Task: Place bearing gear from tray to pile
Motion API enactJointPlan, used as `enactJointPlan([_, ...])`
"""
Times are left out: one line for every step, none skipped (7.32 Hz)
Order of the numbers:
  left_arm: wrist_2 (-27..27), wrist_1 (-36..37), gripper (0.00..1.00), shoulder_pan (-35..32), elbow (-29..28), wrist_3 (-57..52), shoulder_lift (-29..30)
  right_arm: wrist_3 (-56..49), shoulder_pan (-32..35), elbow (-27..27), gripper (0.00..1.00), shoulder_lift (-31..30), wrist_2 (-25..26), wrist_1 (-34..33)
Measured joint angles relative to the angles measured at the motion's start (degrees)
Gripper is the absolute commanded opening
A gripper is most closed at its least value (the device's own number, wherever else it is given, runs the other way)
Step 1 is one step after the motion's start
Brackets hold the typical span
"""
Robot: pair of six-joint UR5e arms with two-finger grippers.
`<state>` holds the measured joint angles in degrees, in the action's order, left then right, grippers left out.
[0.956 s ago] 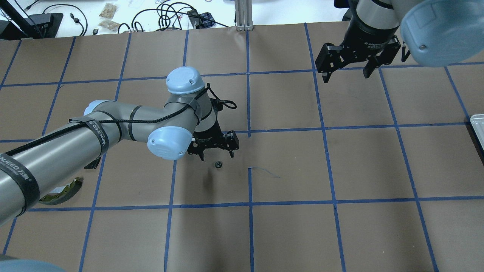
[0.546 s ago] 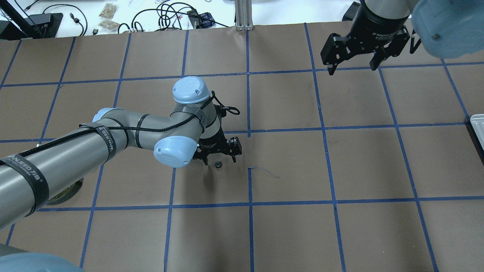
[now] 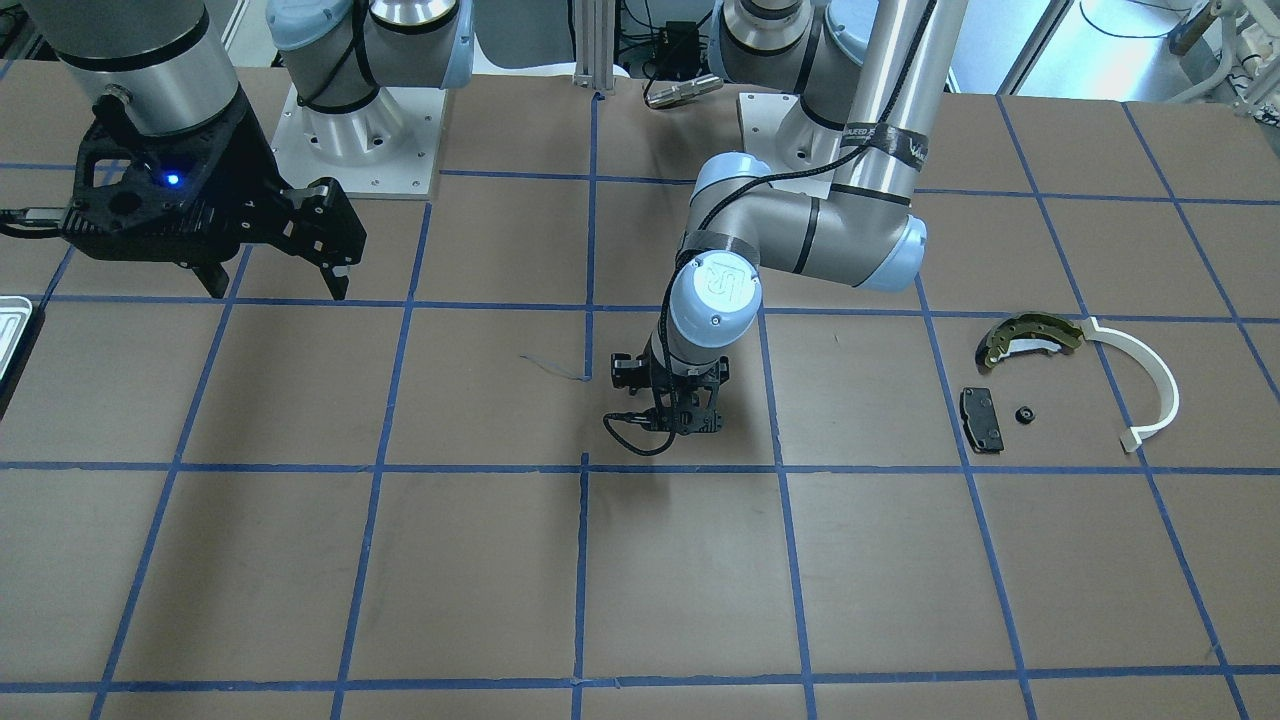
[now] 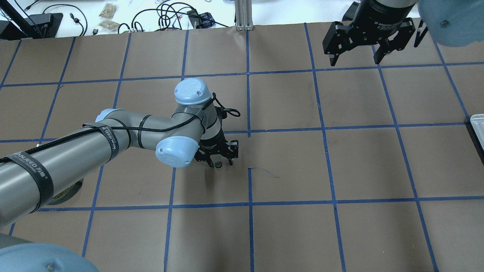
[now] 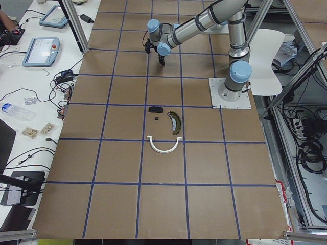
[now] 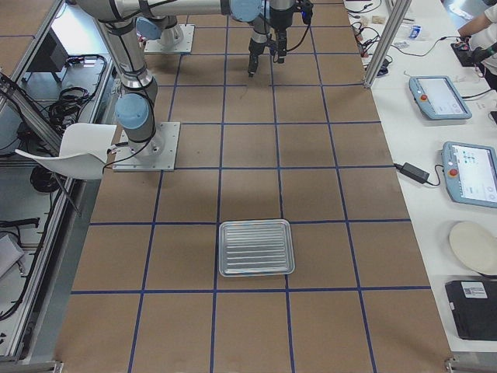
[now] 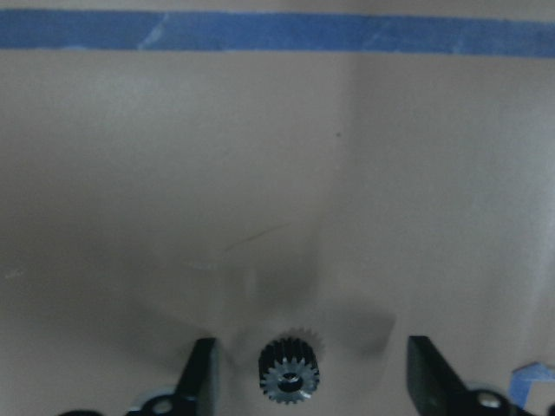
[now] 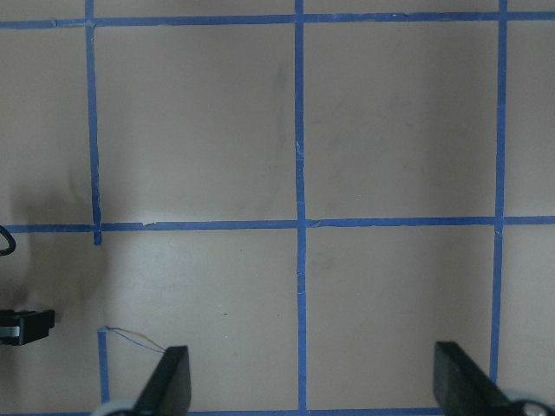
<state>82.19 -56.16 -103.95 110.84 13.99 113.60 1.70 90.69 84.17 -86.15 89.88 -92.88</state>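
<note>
Six entries, largest first. Table [image 4: 359,162]: brown paper marked off in blue tape squares. Tray [image 6: 256,249]: pale metal, ribbed floor, nothing in it; well apart from both grippers, out past the right one. Right gripper [image 4: 354,60]: raised, jaws spread wide, holding nothing, far from the work. Left gripper [image 7: 312,381]: pointed straight down and low over the table, jaws partly open, gripping nothing; its fingers [image 7: 201,373] stand on either side of the gear without touching it. Pile: white arc [image 3: 1150,385], brake shoe [image 3: 1030,335], black pad [image 3: 981,418] and a small dark round part [image 3: 1023,414], grouped well away from the left gripper on its own arm's side. Gear [image 7: 289,374]: small, black, toothed, on bare table between the left fingers, a little nearer one finger than the other. Risk, as judged: since it sits off-centre, the nearer finger would meet it first on closing and could push it along the paper or tip it. The pads may also land on tooth tips, a thin hold that could let it twist out during the long carry to the pile. Fingertips this low might scrape the paper. Orientation: it appears to stand on one flat face, hole upward in line with the gripper. It is round from above, so it has no long side to favour.
</note>
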Motion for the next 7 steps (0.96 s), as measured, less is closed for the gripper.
enactJointPlan([-0.04, 0.00, 0.00, 0.11, 0.02, -0.04, -0.04, 1.14, 0.01, -0.21, 1.00, 0.09, -0.05, 0.32])
enactJointPlan([0.02, -0.09, 0.00, 0.30, 0.05, -0.10, -0.15, 2.33, 0.01, -0.32, 1.00, 0.12, -0.03, 1.25])
enactJointPlan([0.12, -0.18, 0.00, 0.53, -0.13, -0.43, -0.45, 3.43, 0.01, -0.52, 1.00, 0.14, 0.05, 2.53])
enactJointPlan([0.33, -0.57, 0.00, 1.29, -0.73, -1.56, -0.98, 3.89, 0.01, -0.66, 1.00, 0.16, 0.07, 3.21])
enactJointPlan([0.54, -1.96, 0.00, 3.05, -1.79, -3.78, -1.64, 4.06, 0.02, -0.58, 1.00, 0.12, 0.10, 3.51])
enactJointPlan([1.14, -4.78, 0.00, 5.28, -3.67, -6.84, -2.36, 4.09, 0.02, -0.31, 1.00, 0.01, 0.11, 3.56])
enactJointPlan([3.28, -9.55, 0.00, 8.14, -6.84, -10.88, -3.16, 4.10, 0.01, -0.11, 1.00, -0.09, 0.12, 3.46])
